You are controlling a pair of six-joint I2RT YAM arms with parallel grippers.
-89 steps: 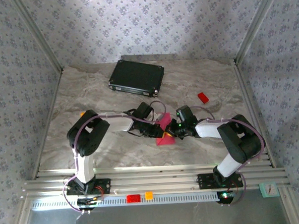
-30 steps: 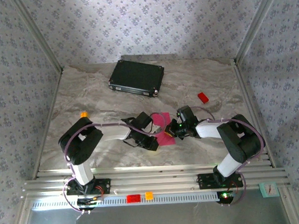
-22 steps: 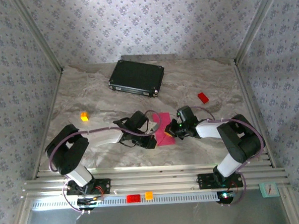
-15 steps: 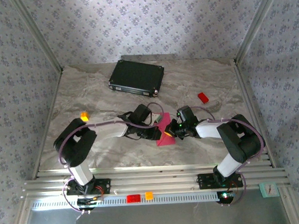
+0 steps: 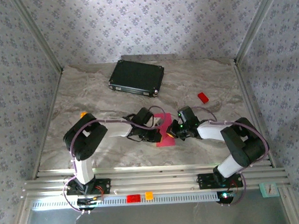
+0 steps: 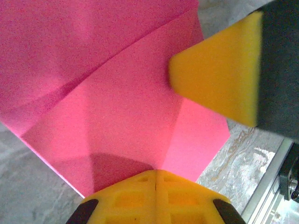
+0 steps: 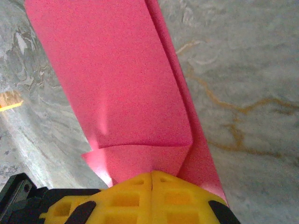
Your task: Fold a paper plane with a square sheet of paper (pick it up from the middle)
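Matt pink paper [image 6: 117,116], smooth marbled tabletop [image 7: 243,70]

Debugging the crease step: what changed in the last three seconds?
The left arm swung its elbow out toward the near left, then back. The left gripper slid nearer along the pink paper and returned, shut, tip at the paper. Nothing was visibly grabbed or released. Unchanged: right gripper shut, resting at the paper's right side; the paper's spot; black case; red block.
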